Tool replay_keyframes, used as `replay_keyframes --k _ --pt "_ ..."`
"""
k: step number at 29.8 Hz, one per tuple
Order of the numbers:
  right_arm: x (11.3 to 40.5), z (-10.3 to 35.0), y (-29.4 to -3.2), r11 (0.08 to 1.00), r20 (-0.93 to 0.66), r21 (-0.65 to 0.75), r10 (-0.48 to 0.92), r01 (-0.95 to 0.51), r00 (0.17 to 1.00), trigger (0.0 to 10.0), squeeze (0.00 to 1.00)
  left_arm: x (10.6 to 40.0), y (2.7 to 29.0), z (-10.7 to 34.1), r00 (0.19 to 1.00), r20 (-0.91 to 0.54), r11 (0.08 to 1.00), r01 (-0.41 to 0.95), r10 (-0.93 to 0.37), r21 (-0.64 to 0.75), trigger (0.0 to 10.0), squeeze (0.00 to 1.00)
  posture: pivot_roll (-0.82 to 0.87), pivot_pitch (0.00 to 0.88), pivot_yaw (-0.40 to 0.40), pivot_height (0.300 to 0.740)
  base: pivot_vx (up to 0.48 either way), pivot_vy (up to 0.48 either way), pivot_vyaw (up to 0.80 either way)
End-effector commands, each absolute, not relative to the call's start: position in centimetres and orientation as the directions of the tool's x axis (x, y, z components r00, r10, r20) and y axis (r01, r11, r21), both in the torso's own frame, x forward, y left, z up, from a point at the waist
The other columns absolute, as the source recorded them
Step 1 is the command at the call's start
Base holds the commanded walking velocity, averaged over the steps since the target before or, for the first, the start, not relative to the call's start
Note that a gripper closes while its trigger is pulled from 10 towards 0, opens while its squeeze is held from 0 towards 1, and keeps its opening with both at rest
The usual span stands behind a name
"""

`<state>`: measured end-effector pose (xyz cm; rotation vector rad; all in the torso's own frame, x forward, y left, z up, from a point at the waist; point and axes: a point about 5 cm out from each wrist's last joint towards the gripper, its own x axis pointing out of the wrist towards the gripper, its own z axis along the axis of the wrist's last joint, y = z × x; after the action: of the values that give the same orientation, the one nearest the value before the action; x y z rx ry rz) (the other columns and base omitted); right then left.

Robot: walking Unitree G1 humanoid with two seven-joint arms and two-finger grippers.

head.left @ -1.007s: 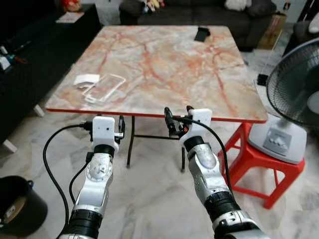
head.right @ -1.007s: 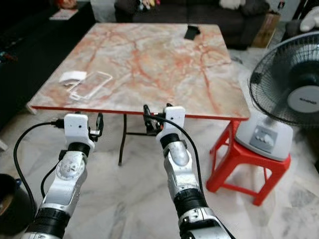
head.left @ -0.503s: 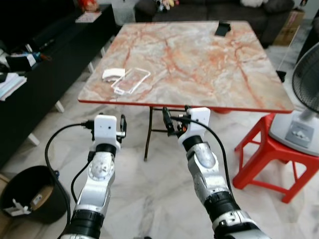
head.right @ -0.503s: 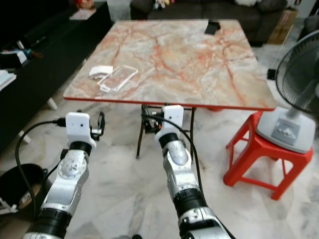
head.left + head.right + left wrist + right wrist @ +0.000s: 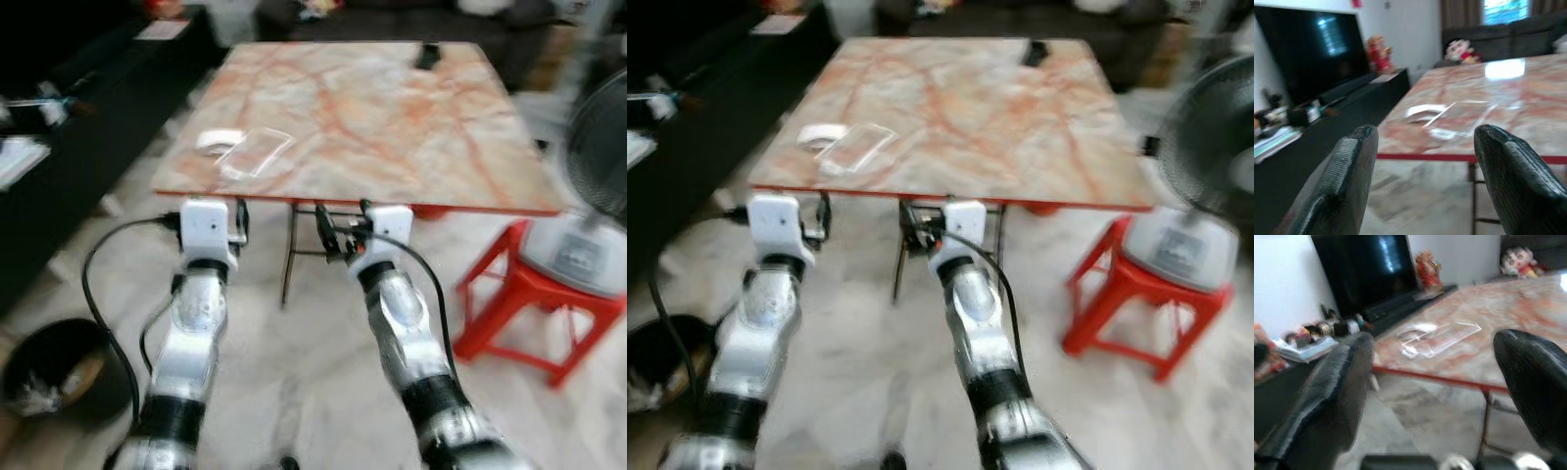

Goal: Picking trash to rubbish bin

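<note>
Camera: the head views are blurred and the whole scene has shifted since half a second ago, so the robot is moving; the things themselves have not moved.
Table (image 5: 392,127): marble top with red edge, now slightly farther from the grippers than a second ago, its near edge just beyond them.
Trash: a clear plastic tray (image 5: 257,152) with a white scrap (image 5: 217,139) touching its far left side, lying near the table's near left corner, untouched.
Left gripper (image 5: 238,223): held up just short of the table's near edge, below the trash; fingers (image 5: 1347,181) apart, nothing between them.
Right gripper (image 5: 338,235): level with the left one, towards the middle of the near edge; fingers (image 5: 1337,396) spread wide, empty.
Rubbish bin (image 5: 54,377): black, on the floor at near left, well apart from the table, with rubbish already inside.
Other items: dark object (image 5: 427,55) at the table's far edge; red stool (image 5: 524,313) and fan (image 5: 598,157) at right.
Assessment: approach nearly complete; the pick is not begun. The left gripper appears better placed to reach.
</note>
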<state>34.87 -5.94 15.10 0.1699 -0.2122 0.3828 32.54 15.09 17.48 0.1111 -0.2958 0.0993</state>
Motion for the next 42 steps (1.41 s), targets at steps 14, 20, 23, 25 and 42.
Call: replay_keyframes --k 14,20,23,25,42 --pt "34.7 15.6 -4.82 0.896 0.239 0.142 0.381 -0.42 0.893 10.0 0.0 32.46 14.91 18.08 0.95 0.303 0.99 -0.109 0.077 0.088 10.0 0.0 0.13 0.132 0.044 0.74 0.396 0.0 0.0" --pt "34.73 15.66 -4.8 0.895 0.239 0.141 0.384 -0.423 0.892 10.0 0.0 32.5 14.78 18.16 0.951 0.302 0.991 -0.099 0.068 0.089 10.0 0.0 0.13 0.132 0.042 0.74 0.398 0.0 0.0" --pt "34.74 15.65 -4.82 0.896 0.237 0.144 0.382 -0.421 0.893 10.0 0.0 32.5 14.75 18.18 0.951 0.302 0.991 -0.097 0.066 0.089 10.0 0.0 0.13 0.133 0.042 0.74 0.398 0.0 0.0" --pt "34.74 15.68 -4.83 0.895 0.238 0.146 0.381 -0.42 0.894 10.0 0.0 32.49 14.74 18.19 0.951 0.303 0.991 -0.097 0.066 0.089 10.0 0.0 0.13 0.132 0.042 0.74 0.398 0.0 0.0" --pt "34.71 15.68 -4.77 0.895 0.236 0.14 0.385 -0.423 0.892 10.0 0.0 32.53 14.45 18.34 0.951 0.306 0.993 -0.081 0.05 0.089 10.0 0.0 0.13 0.132 0.043 0.74 0.393 0.0 0.0"
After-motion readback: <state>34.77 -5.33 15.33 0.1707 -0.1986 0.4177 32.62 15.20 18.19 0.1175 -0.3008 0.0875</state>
